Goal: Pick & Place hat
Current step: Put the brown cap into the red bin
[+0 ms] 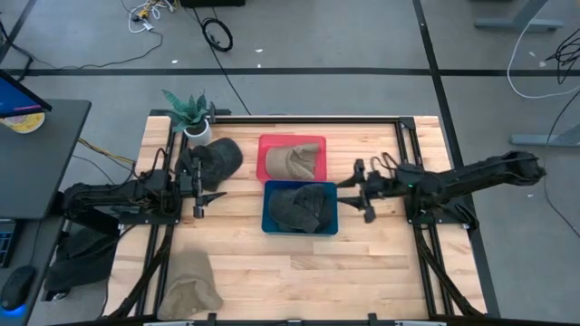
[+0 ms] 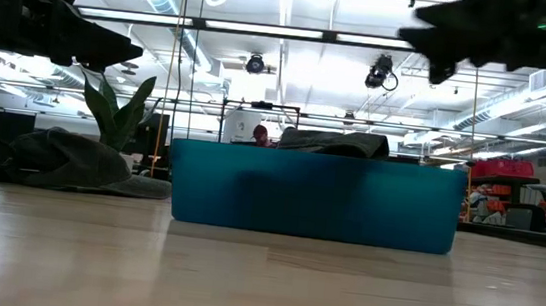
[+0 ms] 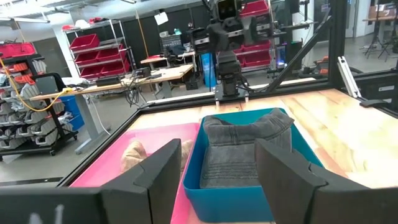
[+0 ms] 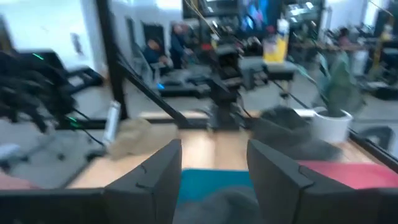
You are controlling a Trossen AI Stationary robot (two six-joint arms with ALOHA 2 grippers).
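Observation:
A dark grey hat (image 1: pixel 302 205) lies in the blue bin (image 1: pixel 300 228), also in the left wrist view as hat (image 3: pixel 239 149) in bin (image 3: pixel 192 171). A tan hat (image 1: pixel 294 162) lies in the red bin (image 1: pixel 265 158). Another dark hat (image 1: pixel 220 158) rests on the table by the plant, and a tan hat (image 1: pixel 188 282) lies near the table's near edge. My left gripper (image 1: pixel 201 190) is open, left of the blue bin. My right gripper (image 1: pixel 363 193) is open, right of the blue bin. Neither holds anything.
A potted plant (image 1: pixel 190 113) stands at the table's far left corner. Dark frame rails (image 1: pixel 401 145) run along the table's sides. A side desk (image 1: pixel 36 154) stands left of the table. Bare wood (image 1: pixel 317 276) lies near the table's near edge.

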